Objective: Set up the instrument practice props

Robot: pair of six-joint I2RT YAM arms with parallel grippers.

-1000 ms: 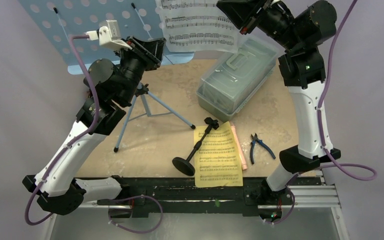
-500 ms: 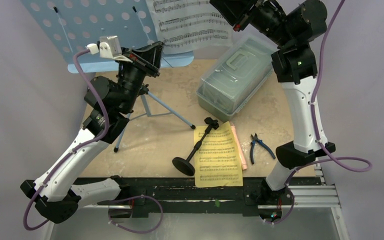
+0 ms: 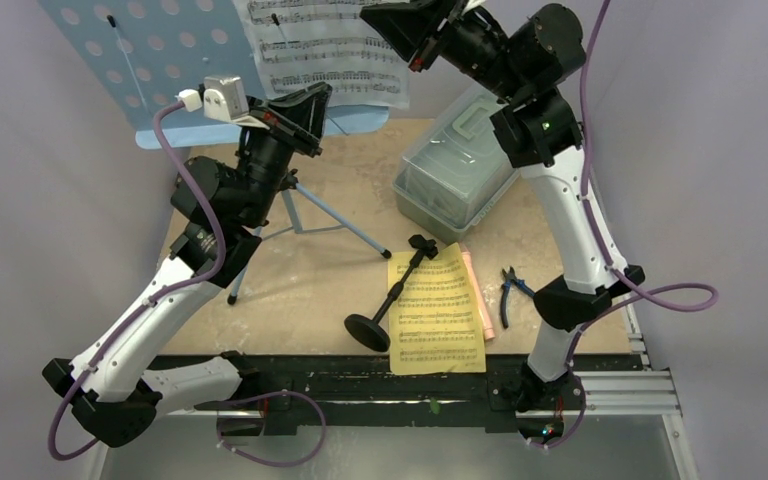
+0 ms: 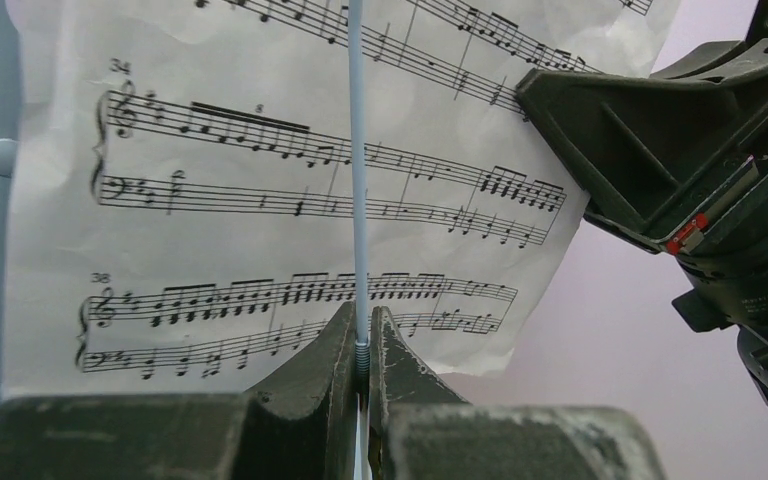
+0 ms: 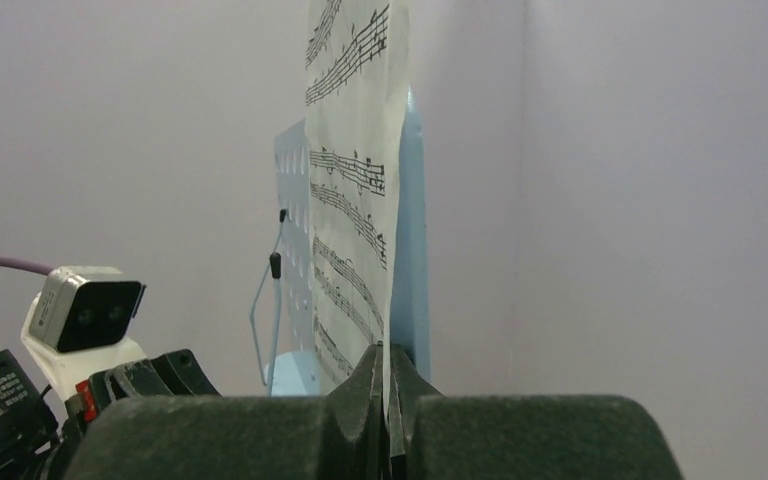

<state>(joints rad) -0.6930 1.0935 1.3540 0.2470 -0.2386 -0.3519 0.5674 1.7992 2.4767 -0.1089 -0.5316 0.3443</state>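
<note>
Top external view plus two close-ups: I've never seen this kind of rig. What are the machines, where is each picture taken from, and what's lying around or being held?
Two robot arms are bolted at the near edge of the table, each ending in a two-finger gripper. The wide picture looks down from above and behind them; the close-ups come from a camera on each wrist. The left gripper is shut on the thin wire page holder of the blue music stand. The right gripper pinches the white music sheet at that stand. On the table lie a yellow music sheet, a black mic stand, a pink tube, a clear lidded box and pliers.
</note>
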